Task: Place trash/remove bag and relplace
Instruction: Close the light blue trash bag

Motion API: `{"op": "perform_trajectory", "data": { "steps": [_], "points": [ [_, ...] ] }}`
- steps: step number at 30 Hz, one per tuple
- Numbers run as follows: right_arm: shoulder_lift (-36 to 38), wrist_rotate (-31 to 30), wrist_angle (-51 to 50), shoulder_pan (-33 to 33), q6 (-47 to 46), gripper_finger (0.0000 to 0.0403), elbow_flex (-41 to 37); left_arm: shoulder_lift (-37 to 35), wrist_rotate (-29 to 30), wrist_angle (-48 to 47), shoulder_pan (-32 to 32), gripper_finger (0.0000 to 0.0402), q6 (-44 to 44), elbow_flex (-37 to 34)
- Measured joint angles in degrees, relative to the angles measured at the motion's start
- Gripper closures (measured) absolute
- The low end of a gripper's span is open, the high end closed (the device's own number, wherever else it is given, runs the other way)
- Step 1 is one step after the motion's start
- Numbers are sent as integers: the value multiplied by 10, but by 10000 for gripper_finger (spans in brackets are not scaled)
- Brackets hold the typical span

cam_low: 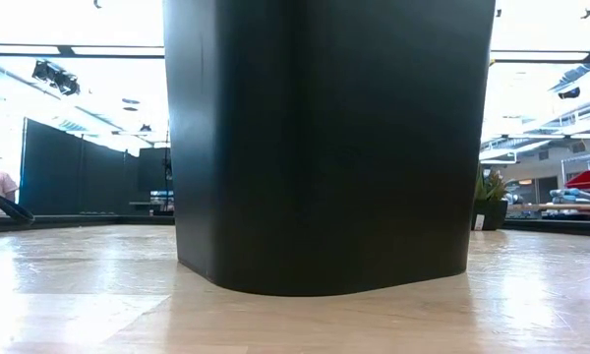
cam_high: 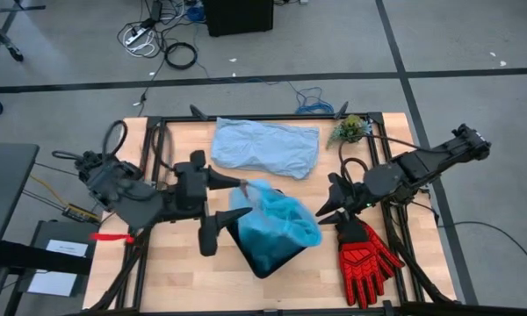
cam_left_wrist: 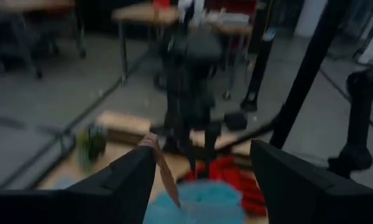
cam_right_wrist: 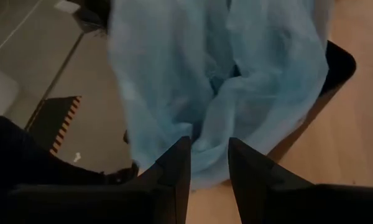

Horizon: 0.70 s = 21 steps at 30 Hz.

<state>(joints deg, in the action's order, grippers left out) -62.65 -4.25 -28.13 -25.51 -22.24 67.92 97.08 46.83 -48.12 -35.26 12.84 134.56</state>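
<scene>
A black bin (cam_high: 265, 256) stands in the middle of the table and fills the low view (cam_low: 324, 147). The cyan-blue bag (cam_high: 279, 219) sits in its mouth, bunched up and spilling over the rim toward the table's right. My right gripper (cam_high: 325, 209) is at the bag's right side, part open. My left gripper (cam_high: 228, 207) hovers open at the bin's left side, level and above the rim, the bag's top (cam_left_wrist: 196, 199) showing low between its fingers. No trash shows in any view. My right gripper holds nothing between its two fingertips (cam_right_wrist: 180, 163). It comes from the table's right, slanting a little downward. The bag spills over the bin's rim; its lower part stays in the bin.
A paler grey-blue bag (cam_high: 265, 147) lies flat at the table's far side. A small green plant (cam_high: 351, 129) stands at the far right corner. A red and black glove (cam_high: 364, 254) lies near the right front, just below my right gripper.
</scene>
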Motion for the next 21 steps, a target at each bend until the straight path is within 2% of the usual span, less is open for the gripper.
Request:
{"op": "perform_trajectory", "data": {
  "steps": [3, 6, 10, 15, 21],
  "points": [
    [4, 13, -8, -12, 17, 308, 0, -1, 44, 21, 0, 142, -37, 0],
    [4, 15, -25, -23, 54, 308, 0, -6, 63, -18, 1, 149, -32, 0],
    [1, 0, -31, -27, 126, 308, 0, -9, 60, -79, -1, 156, 16, 0],
    [0, -6, -33, -27, 236, 308, 0, -7, 45, -147, 0, 160, 115, 0],
    [-5, 17, -53, -27, 328, 307, 0, -7, 42, -175, -7, 161, 191, 0]
  ]
}}
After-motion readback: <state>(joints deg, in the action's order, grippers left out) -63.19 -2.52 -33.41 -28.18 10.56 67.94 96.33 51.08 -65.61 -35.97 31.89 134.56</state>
